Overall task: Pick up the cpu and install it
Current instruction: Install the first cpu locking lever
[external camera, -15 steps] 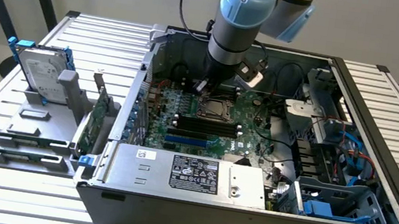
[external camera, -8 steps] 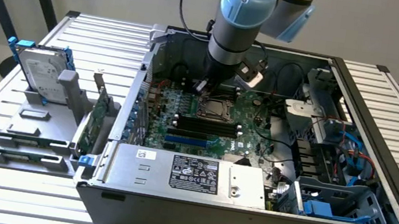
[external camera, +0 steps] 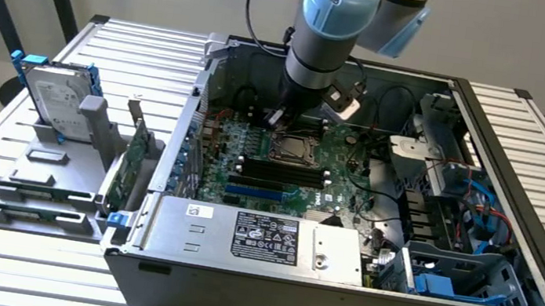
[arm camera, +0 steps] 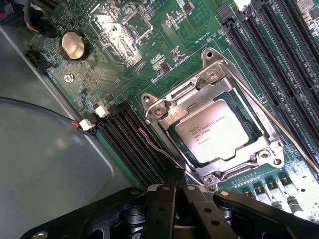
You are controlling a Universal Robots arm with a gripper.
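The cpu (arm camera: 217, 135), a flat square chip with a dull silver top, lies seated in the motherboard socket, inside the socket's metal frame (arm camera: 164, 110). In the exterior view the socket (external camera: 294, 149) is at the middle of the open computer case. My gripper (arm camera: 175, 175) (external camera: 278, 120) hangs just beside the socket's edge, its fingers shut together. A thin wire lever (arm camera: 154, 147) runs along the socket up to the fingertips; I cannot tell whether they pinch it. Nothing else is held.
Black memory slots (arm camera: 279, 55) flank the socket, and a coin battery (arm camera: 74, 45) sits on the board. A silver box with a black label (external camera: 261, 239) fills the case's near side. A hard drive with blue rails (external camera: 52, 100) and cards (external camera: 129, 162) stand on the exterior view's left.
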